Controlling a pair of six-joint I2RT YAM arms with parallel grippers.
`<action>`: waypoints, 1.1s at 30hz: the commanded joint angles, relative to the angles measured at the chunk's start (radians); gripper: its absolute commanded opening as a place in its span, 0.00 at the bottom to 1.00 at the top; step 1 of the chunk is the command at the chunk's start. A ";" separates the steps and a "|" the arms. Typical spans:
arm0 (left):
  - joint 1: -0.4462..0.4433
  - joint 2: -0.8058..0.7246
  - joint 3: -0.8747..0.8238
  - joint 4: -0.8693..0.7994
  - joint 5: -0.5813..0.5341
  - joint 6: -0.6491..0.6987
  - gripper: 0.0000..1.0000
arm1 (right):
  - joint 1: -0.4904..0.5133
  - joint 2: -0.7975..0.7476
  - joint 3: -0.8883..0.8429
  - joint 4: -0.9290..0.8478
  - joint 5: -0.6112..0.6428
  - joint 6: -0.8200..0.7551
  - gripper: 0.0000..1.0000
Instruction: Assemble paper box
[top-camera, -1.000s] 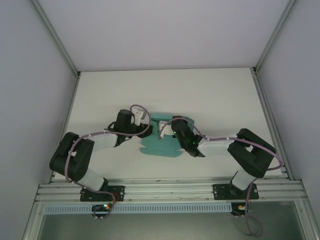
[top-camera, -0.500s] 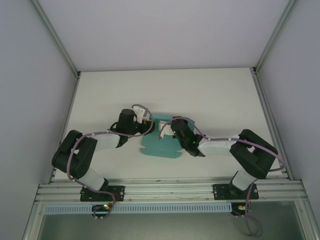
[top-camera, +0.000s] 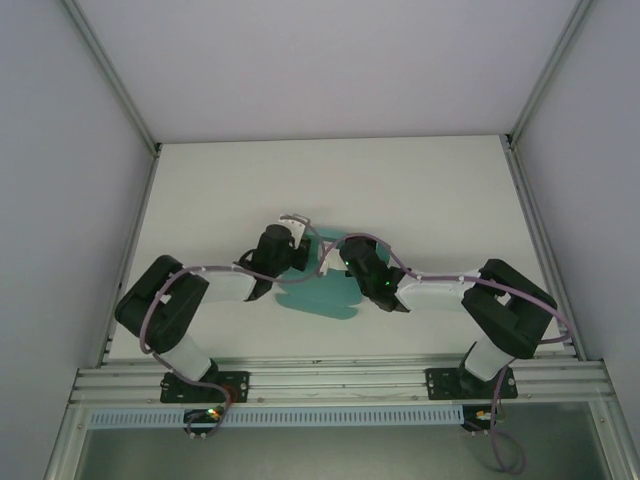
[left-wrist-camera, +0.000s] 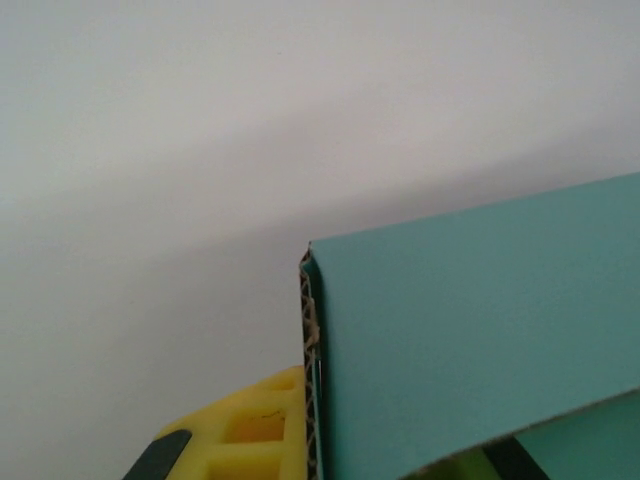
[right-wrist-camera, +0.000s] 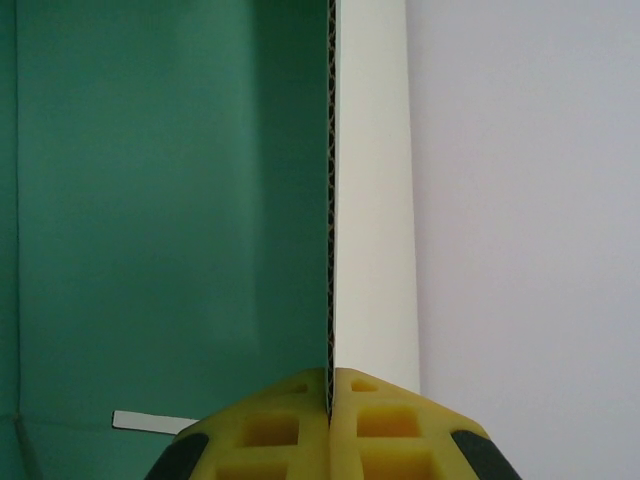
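Overhead, a white counter (top-camera: 400, 190) is seen between pale walls, with the left arm (top-camera: 200, 290) and the right arm (top-camera: 450, 290) both bent inward to meet at its middle. Between them the paper box (top-camera: 315, 298) lies as a teal-green sheet on the counter, with walls raised at its far end.

The right end effector (top-camera: 335, 255) is closed on one upright wall. In the right wrist view its yellow pads (right-wrist-camera: 270, 430) are pressed together on the edge of the paper box (right-wrist-camera: 170, 200), teal on the left face and white on the right.

The left end effector (top-camera: 303, 247) is placed at the box's left side. In the left wrist view one yellow pad (left-wrist-camera: 255, 430) is set against the corrugated edge of a raised teal flap (left-wrist-camera: 470, 350). The other finger is mostly hidden behind the card, so it cannot be told whether the flap is clamped.
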 joint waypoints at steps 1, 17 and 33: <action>-0.008 0.066 0.006 -0.040 -0.311 -0.073 0.00 | 0.015 -0.024 0.011 -0.100 -0.024 0.046 0.00; -0.065 0.154 -0.016 -0.021 -0.705 -0.293 0.00 | 0.031 -0.034 0.017 -0.148 -0.009 0.092 0.00; -0.094 -0.056 -0.076 0.004 -0.317 -0.127 0.59 | 0.028 -0.007 0.037 -0.147 0.010 0.094 0.00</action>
